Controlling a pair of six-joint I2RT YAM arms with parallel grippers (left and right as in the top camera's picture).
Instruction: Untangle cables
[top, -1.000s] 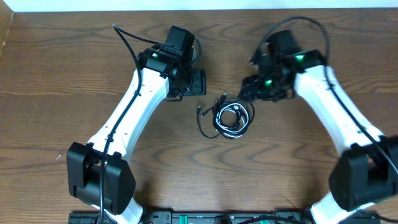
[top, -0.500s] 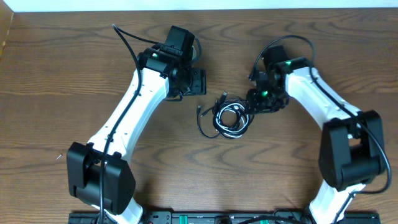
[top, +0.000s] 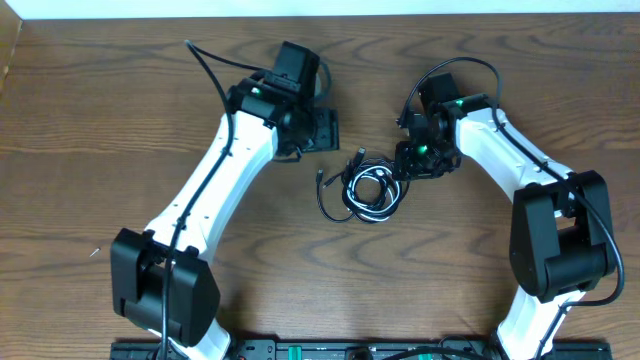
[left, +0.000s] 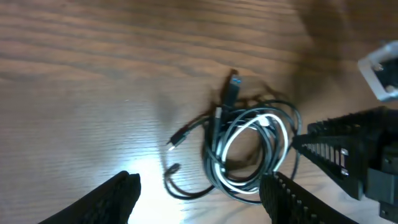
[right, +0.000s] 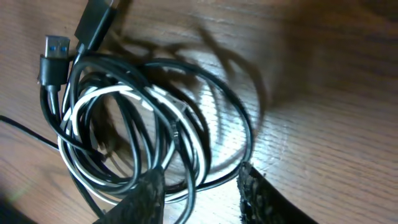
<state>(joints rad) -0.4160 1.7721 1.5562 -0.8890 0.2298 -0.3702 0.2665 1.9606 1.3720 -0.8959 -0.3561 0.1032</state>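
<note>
- At table centre, the cables (top: 372, 190) lie as one coiled bundle on the wooden table (top: 120, 90), black loops wound with a white cord (right: 109, 93); loose tails and small plugs trail toward the left arm's side
- Right gripper (top: 404, 168) is the nearer: it sits at the coil's right edge, jaws partly apart, with outer black loops lying between the tips; contact cannot be confirmed
- Left gripper (top: 322, 130) hangs beyond the bundle's upper left, clear of it, jaws wide, holding nothing
- Right wrist view alone resolves strand order and the USB plug (right: 53, 67) on the coil's far side from the fingers; the overhead view alone shows both arms' offsets
- Judgement: closing on the rim strands is the likely next move; the whole coil may drag along
</note>
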